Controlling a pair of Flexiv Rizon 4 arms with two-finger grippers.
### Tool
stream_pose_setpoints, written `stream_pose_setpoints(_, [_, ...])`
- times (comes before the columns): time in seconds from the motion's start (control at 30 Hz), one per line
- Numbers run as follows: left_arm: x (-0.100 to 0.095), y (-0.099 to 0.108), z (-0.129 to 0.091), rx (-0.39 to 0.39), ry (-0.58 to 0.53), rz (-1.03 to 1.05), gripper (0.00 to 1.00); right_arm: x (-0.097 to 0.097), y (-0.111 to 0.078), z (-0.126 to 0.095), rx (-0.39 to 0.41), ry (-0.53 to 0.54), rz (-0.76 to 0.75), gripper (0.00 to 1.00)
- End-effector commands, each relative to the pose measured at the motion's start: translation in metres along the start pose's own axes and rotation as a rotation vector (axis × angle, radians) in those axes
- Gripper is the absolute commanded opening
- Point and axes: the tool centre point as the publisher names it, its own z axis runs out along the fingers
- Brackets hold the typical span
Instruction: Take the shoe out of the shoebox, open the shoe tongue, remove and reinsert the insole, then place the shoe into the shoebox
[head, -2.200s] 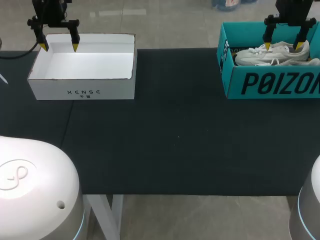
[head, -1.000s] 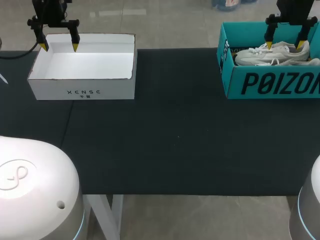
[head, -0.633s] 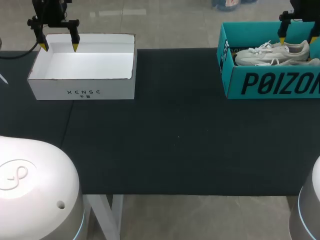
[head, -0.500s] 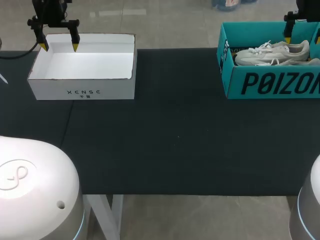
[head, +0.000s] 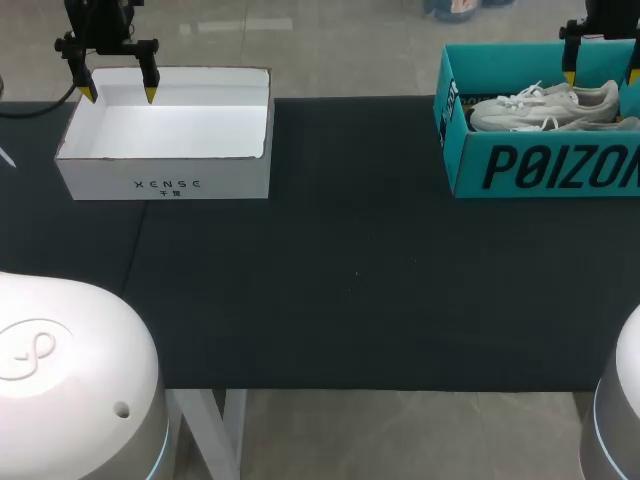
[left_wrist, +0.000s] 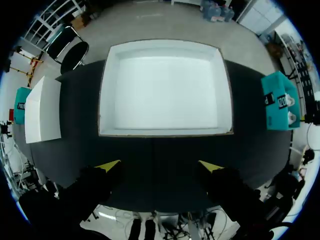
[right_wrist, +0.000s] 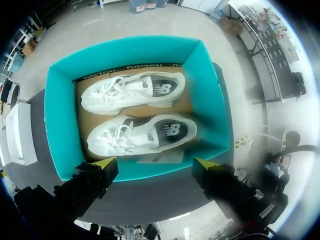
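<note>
On the surface (head: 350, 280) we find two boxes, well apart: the shoebox (head: 470, 175) at the far right and a second box (head: 165, 185) at the far left. Inside the shoebox two shoes lie side by side, the rear shoe (right_wrist: 132, 91) behind the front shoe (right_wrist: 142, 134), both with their toes toward the second box. Our left hand (head: 118, 95) hangs above the second box, and our right hand (right_wrist: 155, 163) hangs above the shoebox.

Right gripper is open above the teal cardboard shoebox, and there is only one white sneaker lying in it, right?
Not quite. The teal cardboard shoebox holds two white sneakers, one lying beside the other on its floor. The right wrist view shows both. The rest stands: the right gripper is open above the box.
</note>
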Motion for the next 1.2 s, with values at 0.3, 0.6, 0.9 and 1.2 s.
stream_pose_setpoints(0.3, [0.0, 0.0, 0.0, 0.0, 0.0, 0.0, 1.0, -0.033, -0.02, 0.015, -0.027, -0.024, -0.048, 1.0])
stream_pose_setpoints(0.6, [0.0, 0.0, 0.0, 0.0, 0.0, 0.0, 1.0, -0.049, -0.018, 0.021, -0.008, 0.009, 0.005, 1.0])
stream_pose_setpoints(0.9, [0.0, 0.0, 0.0, 0.0, 0.0, 0.0, 1.0, -0.05, -0.016, 0.035, 0.011, 0.027, 0.003, 1.0])
stream_pose_setpoints(1.2, [0.0, 0.0, 0.0, 0.0, 0.0, 0.0, 1.0, -0.055, 0.008, 0.045, -0.053, 0.101, -0.065, 1.0])
